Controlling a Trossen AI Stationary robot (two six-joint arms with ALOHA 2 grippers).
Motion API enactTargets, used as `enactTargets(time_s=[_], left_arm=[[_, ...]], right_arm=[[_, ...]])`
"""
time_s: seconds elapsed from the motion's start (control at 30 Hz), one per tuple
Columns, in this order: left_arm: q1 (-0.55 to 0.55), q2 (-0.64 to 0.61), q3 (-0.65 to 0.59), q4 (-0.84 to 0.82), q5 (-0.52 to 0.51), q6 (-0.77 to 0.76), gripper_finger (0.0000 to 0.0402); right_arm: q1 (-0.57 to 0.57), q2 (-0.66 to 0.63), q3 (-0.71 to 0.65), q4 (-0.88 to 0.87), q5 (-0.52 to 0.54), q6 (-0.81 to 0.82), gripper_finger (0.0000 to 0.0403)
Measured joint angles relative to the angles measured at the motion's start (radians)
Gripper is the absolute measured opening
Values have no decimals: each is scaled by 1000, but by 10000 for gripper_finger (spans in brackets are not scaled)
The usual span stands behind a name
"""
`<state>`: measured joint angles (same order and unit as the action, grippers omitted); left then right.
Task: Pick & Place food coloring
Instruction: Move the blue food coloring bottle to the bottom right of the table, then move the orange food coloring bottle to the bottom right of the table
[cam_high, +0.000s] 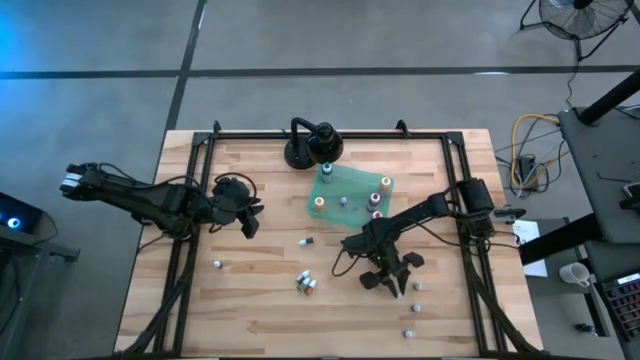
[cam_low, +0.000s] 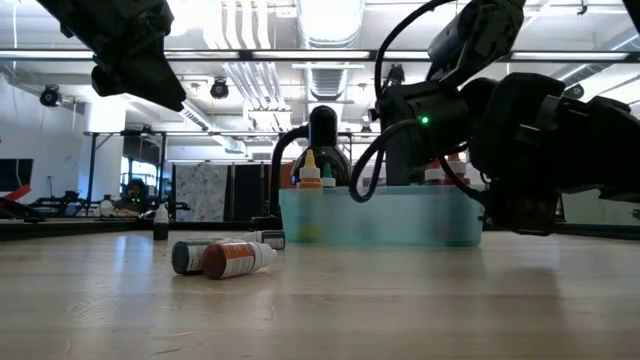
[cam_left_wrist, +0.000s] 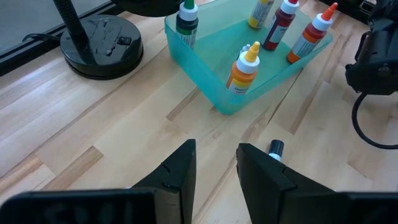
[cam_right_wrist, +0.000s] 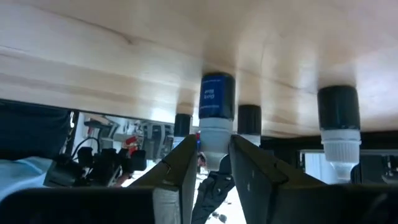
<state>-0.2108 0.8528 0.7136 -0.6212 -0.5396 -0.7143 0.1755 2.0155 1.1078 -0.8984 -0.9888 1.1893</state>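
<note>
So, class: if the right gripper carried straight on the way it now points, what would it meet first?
The right gripper would meet the blue-labelled food coloring bottle first; it stands on the wooden table directly in line, its white cap already between the jaws. Whether they touch it is unclear.

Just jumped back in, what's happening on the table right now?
The right claw is down at a blue-labelled bottle standing on the table. The left claw hovers open and empty near the teal tray, which already holds several upright bottles. More loose bottles lie on the wood.
</note>
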Motion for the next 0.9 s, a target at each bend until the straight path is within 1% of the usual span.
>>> enactTargets(time_s=[0.23, 0.37, 0.53, 0.67, 0.77, 0.9], left_arm=[[0, 0, 0, 0, 0, 0, 90], [0, 0, 0, 0, 0, 0, 90], [0, 0, 0, 0, 0, 0, 90], [0, 0, 0, 0, 0, 0, 90], [0, 0, 0, 0, 0, 0, 90], [0, 0, 0, 0, 0, 0, 90]], right_arm=[[-7, 0, 29, 3, 62, -24, 88], [-6, -2, 57, 2, 136, -34, 97], [-6, -3, 96, 7, 191, -45, 114], [-6, -3, 120, 13, 278, -49, 133], [-6, -3, 140, 16, 363, -49, 150], [-6, -3, 186, 37, 513, -71, 174]])
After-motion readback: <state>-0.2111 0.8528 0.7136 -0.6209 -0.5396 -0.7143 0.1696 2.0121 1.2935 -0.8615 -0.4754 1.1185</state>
